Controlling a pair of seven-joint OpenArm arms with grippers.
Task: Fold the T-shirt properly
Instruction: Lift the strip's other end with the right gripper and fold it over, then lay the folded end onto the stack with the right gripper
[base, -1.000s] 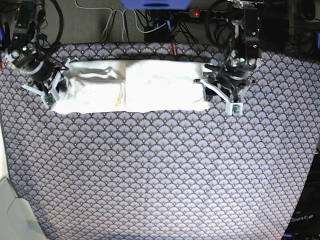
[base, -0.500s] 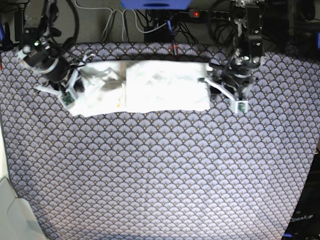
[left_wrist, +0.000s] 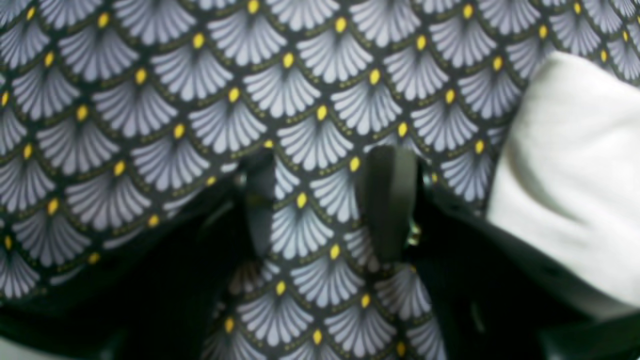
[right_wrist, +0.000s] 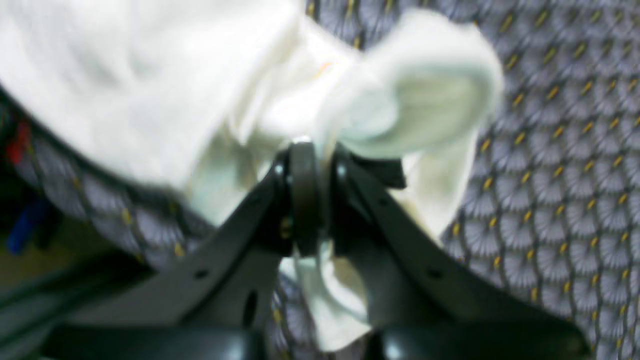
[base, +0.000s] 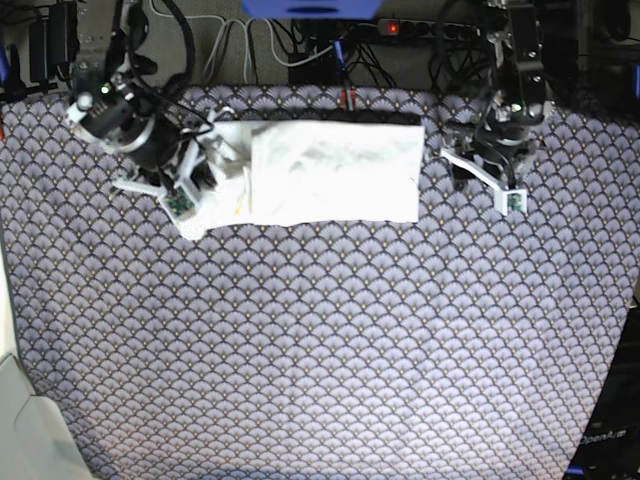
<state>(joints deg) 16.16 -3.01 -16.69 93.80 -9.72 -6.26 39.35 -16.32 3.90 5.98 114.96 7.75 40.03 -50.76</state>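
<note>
A: Start at the near tool. State the right gripper's (right_wrist: 317, 165) condition.

B: Drawn nearly together, with a gathered fold of the white cotton T-shirt (base: 335, 170) pinched between the fingertips. Cloth bunched above and below the pinch. Note also a small black tag (right_wrist: 387, 172) just beside the fingers.

A: Give the lie of the shirt.

B: Already in a narrow strip across the patterned tablecloth (base: 330, 350), long axis running from the right gripper toward the left arm's side. Flat, fairly square panel at the left-arm end; rumpled cloth at the gripped end. Right arm nearer, in contact. Judge the coming move on that line: carry the pinched end inward along the strip, over the flat panel. Beware of dragging the panel or laying down a crooked edge.

A: Now the left gripper (left_wrist: 322, 200).

B: Parted about midway, empty, with only tablecloth showing between the fingers. Just beyond the panel's end, apart from the cloth.

A: List the limits of sight.

B: Inner layers hidden beneath the held fold. Print barely legible, reduced to a trace of yellow-orange. Shirt cut off at the left wrist view's edge. Far off, blue panel (base: 315, 8) cropped at the top of the base view.
</note>
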